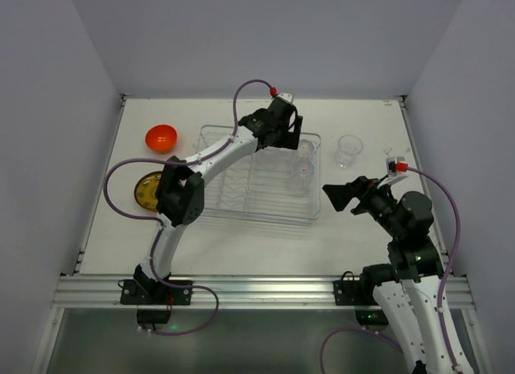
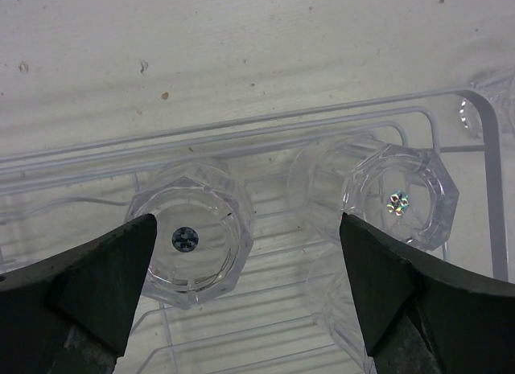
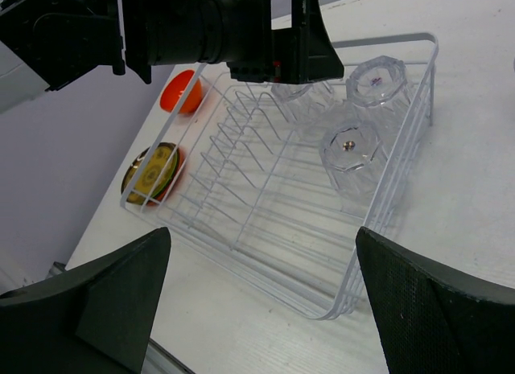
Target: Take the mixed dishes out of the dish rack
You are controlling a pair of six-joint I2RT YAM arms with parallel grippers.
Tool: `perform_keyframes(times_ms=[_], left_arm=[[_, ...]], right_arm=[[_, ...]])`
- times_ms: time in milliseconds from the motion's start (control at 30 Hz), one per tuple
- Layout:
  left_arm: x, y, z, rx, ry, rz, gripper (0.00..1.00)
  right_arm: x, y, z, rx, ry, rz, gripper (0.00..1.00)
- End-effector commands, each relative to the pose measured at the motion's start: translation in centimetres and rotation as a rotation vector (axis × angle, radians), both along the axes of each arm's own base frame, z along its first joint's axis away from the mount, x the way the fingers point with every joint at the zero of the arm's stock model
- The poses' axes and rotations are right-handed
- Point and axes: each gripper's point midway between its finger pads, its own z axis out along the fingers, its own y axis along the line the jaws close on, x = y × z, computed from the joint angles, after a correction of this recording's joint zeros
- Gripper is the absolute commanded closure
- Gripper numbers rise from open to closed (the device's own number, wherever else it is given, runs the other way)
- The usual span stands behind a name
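Left wrist view: our left gripper [image 2: 248, 229] hangs wide open over a clear cup [image 2: 190, 244] inside the dish rack [image 2: 488, 189]; closing off-centre, we could knock it into the neighbouring cup [image 2: 400, 199].

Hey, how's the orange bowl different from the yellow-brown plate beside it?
The bowl is deep and glossy orange; the plate is flat and yellow-brown. The bowl stands alone on the table; the plate tops a stack, an orange rim showing beneath. The bowl lies farther back than the plate. Both are round and outside the rack, to its left.
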Motion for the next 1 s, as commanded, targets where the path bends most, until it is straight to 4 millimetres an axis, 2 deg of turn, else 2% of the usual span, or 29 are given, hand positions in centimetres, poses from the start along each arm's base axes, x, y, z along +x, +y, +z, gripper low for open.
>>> perform_keyframes(times_ms=[0,267,467,667,867,967], left_arm=[[-0.6,0.0,2.5,-0.021,-0.023,-0.039,0.00],[-0.7,1.5,4.4,0.006,-0.093,-0.001,0.00],[-1.2,4.1,5.4,0.015,-0.132,0.074,0.00],[-1.0,4.2,4.5,0.010,-0.112,0.086,0.00],[0.9,5.1,2.6,0.019,-0.078,0.147,0.00],[1.5,4.5,1.4,0.022,-0.073,0.144,0.00]], right_arm=[[0.2,-0.2,0.4,-0.019,-0.038,-0.007,0.01],[0.3,-0.3,0.0,-0.025,-0.042,-0.011,0.01],[0.4,-0.4,-0.2,-0.027,-0.047,-0.015,0.01],[0.3,-0.2,-0.4,-0.028,-0.045,-0.008,0.01],[0.1,-0.1,-0.5,-0.026,-0.047,0.006,0.01],[0.2,0.0,-0.5,-0.024,-0.054,0.009,0.01]])
